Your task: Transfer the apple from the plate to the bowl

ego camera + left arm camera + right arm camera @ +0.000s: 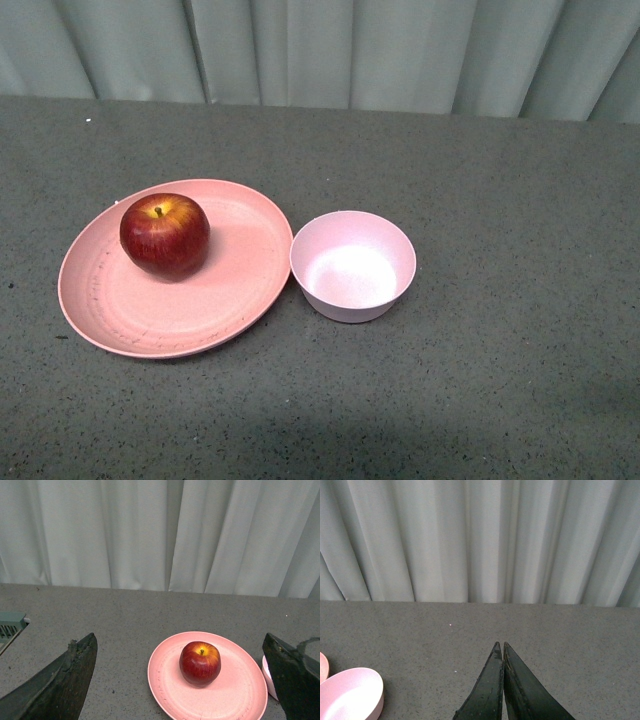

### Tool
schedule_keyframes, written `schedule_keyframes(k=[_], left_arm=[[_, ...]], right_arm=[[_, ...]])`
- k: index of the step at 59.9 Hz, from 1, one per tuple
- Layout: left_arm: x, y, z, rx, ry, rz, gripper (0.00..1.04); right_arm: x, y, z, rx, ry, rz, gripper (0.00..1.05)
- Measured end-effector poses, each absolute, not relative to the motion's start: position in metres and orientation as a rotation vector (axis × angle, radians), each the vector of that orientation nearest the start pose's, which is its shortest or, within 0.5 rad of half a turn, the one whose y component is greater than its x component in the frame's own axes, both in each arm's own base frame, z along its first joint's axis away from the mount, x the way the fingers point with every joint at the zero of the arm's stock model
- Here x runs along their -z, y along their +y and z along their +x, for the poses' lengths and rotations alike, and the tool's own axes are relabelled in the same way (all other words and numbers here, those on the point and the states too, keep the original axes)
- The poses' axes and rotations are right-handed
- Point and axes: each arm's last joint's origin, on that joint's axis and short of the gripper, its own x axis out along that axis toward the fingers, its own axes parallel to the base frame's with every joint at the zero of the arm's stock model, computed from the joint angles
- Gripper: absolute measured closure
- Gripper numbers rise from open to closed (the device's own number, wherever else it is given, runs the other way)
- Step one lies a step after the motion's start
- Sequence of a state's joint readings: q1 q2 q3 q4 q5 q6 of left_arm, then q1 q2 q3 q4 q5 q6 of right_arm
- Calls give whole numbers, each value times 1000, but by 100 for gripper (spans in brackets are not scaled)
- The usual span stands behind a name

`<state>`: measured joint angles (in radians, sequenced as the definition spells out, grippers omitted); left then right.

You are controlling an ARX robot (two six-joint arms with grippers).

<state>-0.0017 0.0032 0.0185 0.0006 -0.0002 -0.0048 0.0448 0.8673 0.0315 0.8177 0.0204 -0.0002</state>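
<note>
Apple (pixel 165 236) sits on plate (pixel 230 290), left claw (pixel 179 636) gaping and hiding most of bowl (pixel 345 308), right claw (pixel 501 644) pinched empty

Left gripper (pixel 179 635) spread wide, right gripper (pixel 500 643) pinched together (jaws touching).

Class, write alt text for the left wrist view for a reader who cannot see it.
A dark red apple sits on a salmon-pink plate on a grey table, framed by the wide-open left end effector. A sliver of the pale pink bowl shows beside the plate, with a curtain behind.
</note>
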Motion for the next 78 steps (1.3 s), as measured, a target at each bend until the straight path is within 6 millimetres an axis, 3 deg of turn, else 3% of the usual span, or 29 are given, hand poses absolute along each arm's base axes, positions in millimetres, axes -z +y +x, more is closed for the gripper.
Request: schedule_keyframes(k=[40, 41, 75, 78], left_arm=[[-170, 0, 97, 2, -16, -5, 7], [-170, 0, 97, 2, -16, -5, 7], [-170, 0, 97, 2, -16, -5, 7], [-170, 0, 97, 1, -16, -4, 7]], right_arm=[[-168, 0, 120, -1, -7, 0, 104], [-168, 0, 113, -1, -9, 0, 104], [-165, 0, 98, -3, -2, 0, 104], [-165, 0, 98, -3, -2, -1, 98]])
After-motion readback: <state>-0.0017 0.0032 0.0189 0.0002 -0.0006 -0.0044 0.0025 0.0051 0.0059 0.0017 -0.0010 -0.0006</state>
